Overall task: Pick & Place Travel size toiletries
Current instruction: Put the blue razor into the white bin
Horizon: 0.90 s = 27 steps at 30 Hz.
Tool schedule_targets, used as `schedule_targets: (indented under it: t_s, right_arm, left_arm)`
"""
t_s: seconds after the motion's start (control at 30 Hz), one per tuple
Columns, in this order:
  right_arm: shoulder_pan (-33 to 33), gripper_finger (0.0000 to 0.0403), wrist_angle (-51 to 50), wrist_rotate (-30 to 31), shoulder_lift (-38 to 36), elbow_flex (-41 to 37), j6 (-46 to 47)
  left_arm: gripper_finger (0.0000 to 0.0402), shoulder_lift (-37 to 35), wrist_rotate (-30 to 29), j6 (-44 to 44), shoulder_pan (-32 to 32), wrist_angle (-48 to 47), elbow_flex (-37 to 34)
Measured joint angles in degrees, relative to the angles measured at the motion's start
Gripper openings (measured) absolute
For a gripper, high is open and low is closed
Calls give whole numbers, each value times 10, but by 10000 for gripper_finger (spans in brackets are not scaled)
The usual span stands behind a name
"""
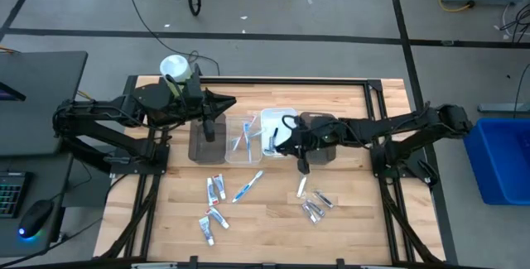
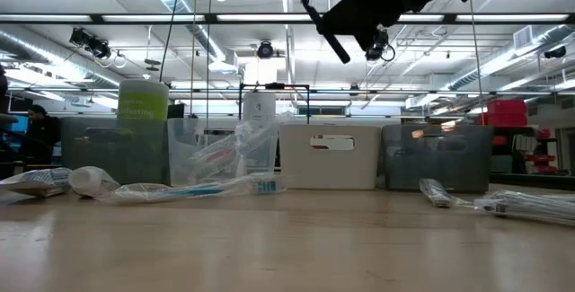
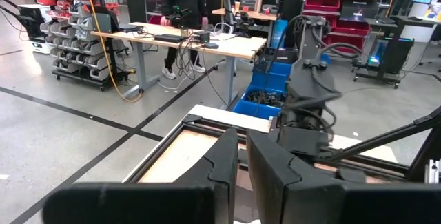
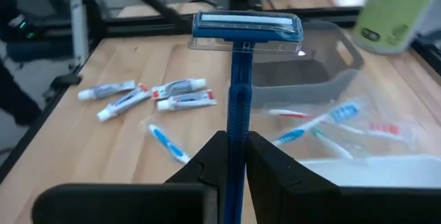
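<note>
High view: the right hand (image 1: 303, 166) hangs just beside the near edge of the tray row, between the white tray (image 1: 278, 118) and the dark tray (image 1: 325, 158) on the right
Right hand: fingers clamped on the blue handle of a razor (image 4: 245, 29), head pointing away from the wrist
Left hand: (image 1: 209, 128) over the dark tray at the left (image 1: 195, 146), fingers together, nothing between them, waiting
Loose toiletries: toothpaste tubes (image 1: 214, 189) and a toothbrush (image 1: 248, 186) on the counter (image 1: 273, 219) near-left; silvery tubes (image 1: 315, 205) near-right
Clear tray: (image 1: 233, 153) already holds toothbrushes
Canister: green-white canister (image 1: 174, 67) at the far-left corner
Step in hand: razor lifted clear of the counter, being carried to a tray
Next move: likely bring the razor over the chosen tray, lower it and part the fingers; which tray is meant I cannot tell
</note>
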Motion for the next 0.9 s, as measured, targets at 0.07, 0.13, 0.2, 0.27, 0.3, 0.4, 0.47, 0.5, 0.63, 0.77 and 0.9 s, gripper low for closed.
schedule_targets:
  t_s: [0.07,0.13,0.2,0.27,0.3,0.4,0.47,0.5,0.63,0.77,0.9]
  right_arm:
    - [-12,47,0,0,0,0,24]
    - [-25,47,-1,0,0,0,50]
    - [-37,47,-3,0,0,0,77]
    - [-49,46,-3,0,0,0,107]
    - [-55,46,-3,0,0,0,124]
    - [-74,48,-7,0,0,0,178]
    - [-84,48,-11,0,0,0,212]
    - [-88,47,-14,0,0,0,226]
    - [-101,47,-35,-1,0,0,254]
    - [-109,48,-59,-2,4,0,255]
    - [-111,47,-65,-2,23,0,255]
  left_arm:
    - [41,0,0,0,0,0,0]
    - [41,0,0,0,0,0,0]
    - [41,0,0,0,0,0,0]
    - [41,0,0,0,0,0,0]
    - [41,0,0,0,0,0,0]
    - [41,0,0,0,0,0,0]
    - [41,0,0,0,0,0,0]
    - [41,0,0,0,0,0,0]
    - [41,0,0,0,0,0,0]
    - [41,0,0,0,0,0,0]
    - [41,0,0,0,0,0,0]
